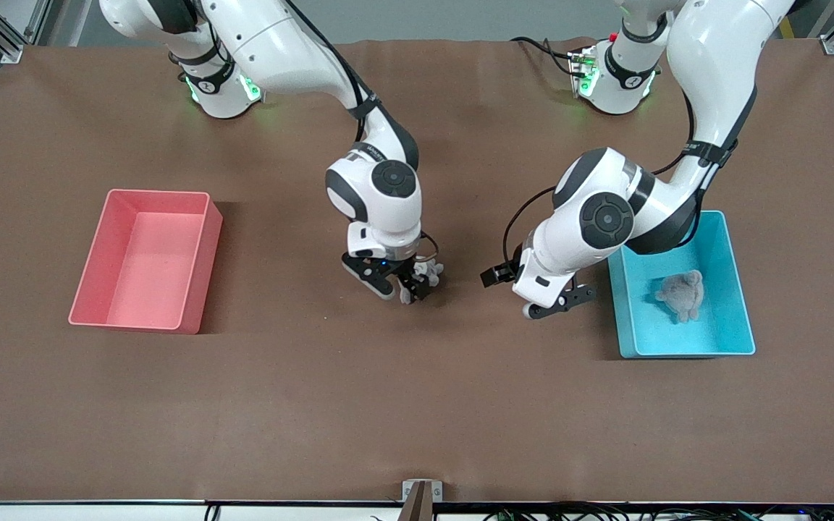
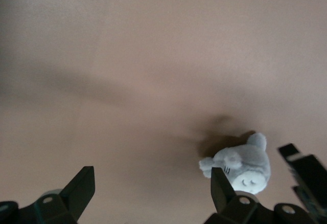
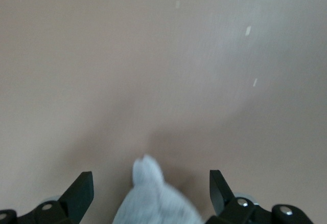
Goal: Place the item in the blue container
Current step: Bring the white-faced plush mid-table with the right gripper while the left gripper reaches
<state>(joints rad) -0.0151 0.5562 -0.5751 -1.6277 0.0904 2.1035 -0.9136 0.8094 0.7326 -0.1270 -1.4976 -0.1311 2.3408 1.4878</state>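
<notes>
A small grey and white plush toy (image 1: 428, 273) lies on the brown table mat near the middle, between the open fingers of my right gripper (image 1: 406, 288). In the right wrist view the toy (image 3: 153, 203) sits in the wide gap of the right gripper (image 3: 149, 180), touching neither finger. My left gripper (image 1: 560, 302) hangs open and empty high over the mat, beside the blue container (image 1: 743, 304), which holds a grey plush bear (image 1: 681, 293). The left wrist view shows the left gripper (image 2: 152, 175) open, with the small toy (image 2: 242, 165) farther off.
A pink bin (image 1: 91, 260) of the same shape stands toward the right arm's end of the table. The left arm's elbow hangs over the blue container's edge that is farther from the front camera.
</notes>
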